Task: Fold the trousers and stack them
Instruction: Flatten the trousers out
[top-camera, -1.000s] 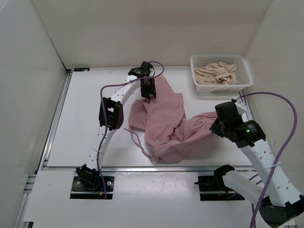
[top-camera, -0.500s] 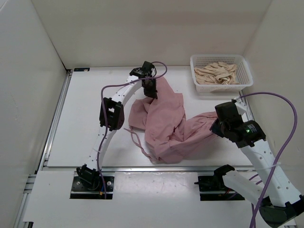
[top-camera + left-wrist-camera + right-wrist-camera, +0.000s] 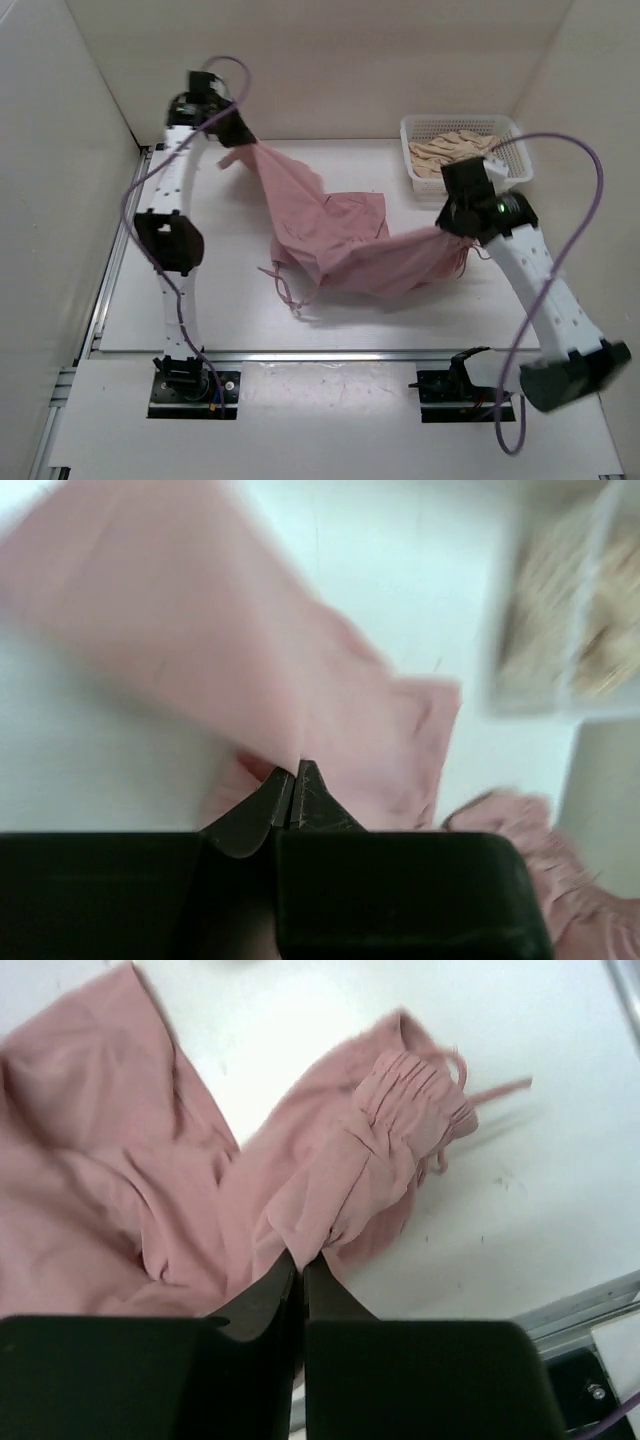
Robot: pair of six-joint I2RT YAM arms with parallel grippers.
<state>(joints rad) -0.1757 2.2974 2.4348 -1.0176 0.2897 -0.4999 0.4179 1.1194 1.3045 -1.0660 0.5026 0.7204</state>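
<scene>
The trousers [image 3: 340,240] span the middle of the top external view. They are stretched in a sagging band between the two arms.

1. Left arm: The left fingers [image 3: 234,130] are in the upper left of the frame, raised above the surface [image 3: 180,290]. In the left wrist view the left fingers [image 3: 255,815] are pressed together, with a fold of the pink fabric [image 3: 200,630] pinched at their tips. That view is blurred.

2. Right arm: The right fingers [image 3: 455,222] are at the right of centre, just below the basket [image 3: 515,165]. In the right wrist view the right fingers [image 3: 262,1295] are closed on a bunched fold of the trousers [image 3: 120,1160]. A gathered band [image 3: 415,1090] lies just beyond the tips. A cord [image 3: 495,1088] trails from it onto the surface.

3. Fabric: From the left grip the cloth slopes down toward the frame centre, where the widest part sags to the surface. From there it rises toward the right grip. Thin cords [image 3: 288,290] hang at the lower left edge of the cloth.

4. Surroundings: The white basket stands in the upper right and contains crumpled beige cloth [image 3: 455,150]. It is apart from the trousers.
</scene>
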